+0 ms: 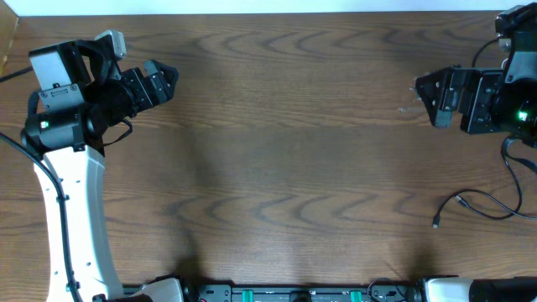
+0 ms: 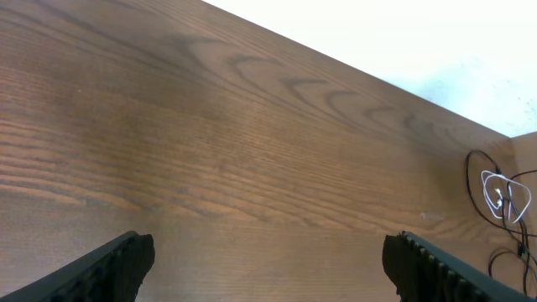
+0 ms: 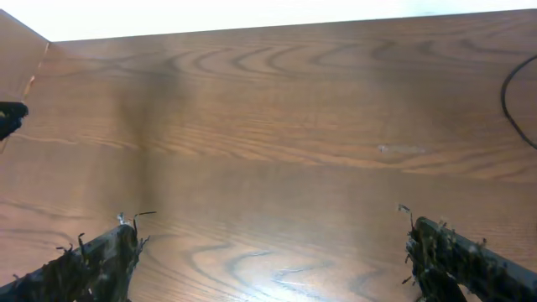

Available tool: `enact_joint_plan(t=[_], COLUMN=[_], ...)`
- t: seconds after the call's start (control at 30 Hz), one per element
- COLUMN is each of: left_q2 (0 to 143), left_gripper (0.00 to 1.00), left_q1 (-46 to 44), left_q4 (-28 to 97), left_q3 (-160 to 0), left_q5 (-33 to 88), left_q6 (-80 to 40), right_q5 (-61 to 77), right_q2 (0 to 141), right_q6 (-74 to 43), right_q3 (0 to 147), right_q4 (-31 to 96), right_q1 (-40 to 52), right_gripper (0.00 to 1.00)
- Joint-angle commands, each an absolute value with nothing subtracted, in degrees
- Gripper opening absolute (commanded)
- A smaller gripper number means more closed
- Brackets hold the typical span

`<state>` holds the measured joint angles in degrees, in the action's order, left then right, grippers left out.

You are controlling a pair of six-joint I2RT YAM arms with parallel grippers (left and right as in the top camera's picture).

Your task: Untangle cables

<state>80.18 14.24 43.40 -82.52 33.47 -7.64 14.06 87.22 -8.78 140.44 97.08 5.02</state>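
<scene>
A thin black cable (image 1: 475,207) lies on the wooden table (image 1: 285,151) at the front right, its small plug end (image 1: 436,222) pointing left. In the left wrist view a white cable loop (image 2: 506,195) lies tangled with a black cable (image 2: 475,180) at the far right. The right wrist view shows a curve of black cable (image 3: 511,94) at its right edge. My left gripper (image 1: 168,80) (image 2: 268,252) is open and empty at the far left. My right gripper (image 1: 419,94) (image 3: 268,243) is open and empty at the far right, apart from the cables.
The right arm's own thicker black wire (image 1: 513,164) hangs beside the thin cable. The table's far edge meets a white wall (image 2: 403,42). The left arm's white link (image 1: 75,226) crosses the front left corner.
</scene>
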Motion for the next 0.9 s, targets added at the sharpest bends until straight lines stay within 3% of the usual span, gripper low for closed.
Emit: enact_joint_plan(t=[0.0,0.43,0.87], left_q2=[80.53,80.53,80.53], left_gripper=[0.91,0.92,0.92], left_q1=[14.41,14.41,14.41], left_q4=[43.48,43.48,43.48], left_q3=[-81.97,-81.97,-81.97], left_q5=[33.36,33.36,33.36], left_q6=[-7.09,-7.09,-7.09], right_q5=[14.96,11.22,9.63], right_q2=[87.11,84.40,59.11], right_q6=[-9.63,-9.37,-5.06], right_q3=[140.79,136.84,93.71], right_q4=[97.27,90.80,59.61], right_q1=[5.34,5.78,5.61], right_gripper=[0.99,0.99,0.99])
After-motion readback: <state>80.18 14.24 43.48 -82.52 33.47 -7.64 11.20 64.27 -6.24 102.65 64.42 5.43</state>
